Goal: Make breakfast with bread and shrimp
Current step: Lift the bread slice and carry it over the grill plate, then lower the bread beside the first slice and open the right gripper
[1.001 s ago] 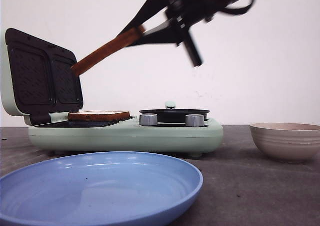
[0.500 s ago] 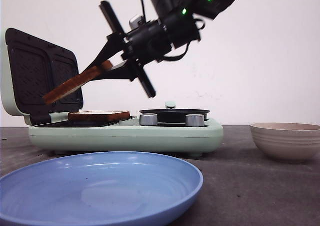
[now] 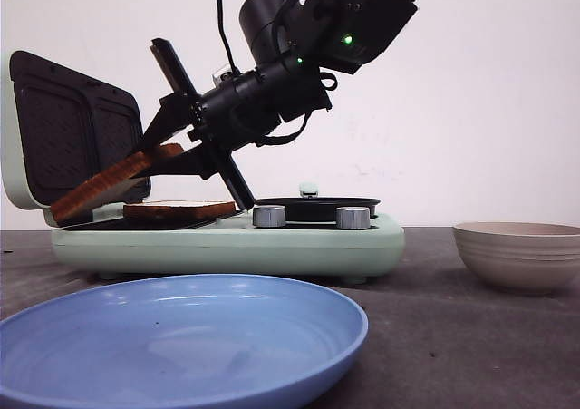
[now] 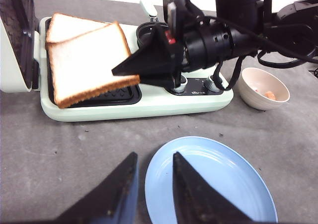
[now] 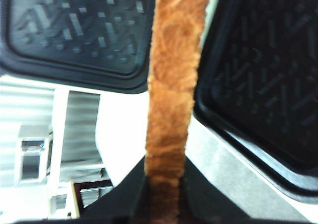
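My right gripper (image 3: 170, 151) is shut on one edge of a bread slice (image 3: 101, 182), which hangs tilted with its low end near the hinge of the open sandwich maker (image 3: 227, 243). In the left wrist view that held bread slice (image 4: 84, 65) hovers over a second slice (image 4: 67, 25) lying flat on the grill plate. The right wrist view shows the brown crust (image 5: 173, 85) running out from between the right gripper's (image 5: 164, 186) fingers. Orange shrimp (image 4: 270, 95) lie in the beige bowl (image 4: 251, 92). My left gripper (image 4: 152, 182) is open and holds nothing, above the table beside the blue plate (image 4: 218, 184).
The maker's lid (image 3: 72, 137) stands upright at the left. A small black pan (image 3: 315, 206) sits on the maker's right half behind two knobs. The blue plate (image 3: 181, 336) fills the near table. The bowl (image 3: 518, 253) stands at the right.
The right arm has swung down and to the left with the bread slice, from high above the maker to just over the slice on the grill plate.
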{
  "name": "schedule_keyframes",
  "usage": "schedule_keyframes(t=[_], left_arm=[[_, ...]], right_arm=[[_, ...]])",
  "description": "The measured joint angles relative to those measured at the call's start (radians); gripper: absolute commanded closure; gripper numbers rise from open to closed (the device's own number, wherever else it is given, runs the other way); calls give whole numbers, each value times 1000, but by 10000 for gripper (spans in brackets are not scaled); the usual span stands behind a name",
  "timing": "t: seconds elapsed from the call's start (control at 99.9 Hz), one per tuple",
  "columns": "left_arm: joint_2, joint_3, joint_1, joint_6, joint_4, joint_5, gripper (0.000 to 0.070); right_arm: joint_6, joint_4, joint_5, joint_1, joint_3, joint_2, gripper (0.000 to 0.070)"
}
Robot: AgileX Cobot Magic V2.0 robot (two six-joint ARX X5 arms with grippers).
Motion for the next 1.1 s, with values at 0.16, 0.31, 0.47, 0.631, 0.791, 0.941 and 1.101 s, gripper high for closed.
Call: schedule_keyframes(t=[0.16,0.31,0.47,0.631,0.791,0.941,1.101], left_arm=[[0,0,0,0,0,0,617],[0,0,0,0,0,0,617],[0,0,0,0,0,0,617],[0,0,0,0,0,0,617],[0,0,0,0,0,0,617],[0,0,0,0,0,0,617],[0,0,0,4,0,0,617]], right_arm=[[11,-39,71,20,0,0,700],[13,-39,122,32,0,0,700],[13,-50,146,31,0,0,699],[0,-56,159,24,1,0,500],[0,-83,200,24,2,0,498],[-7,-85,212,24,2,0,475],[-18,-90,230,26,2,0,474]])
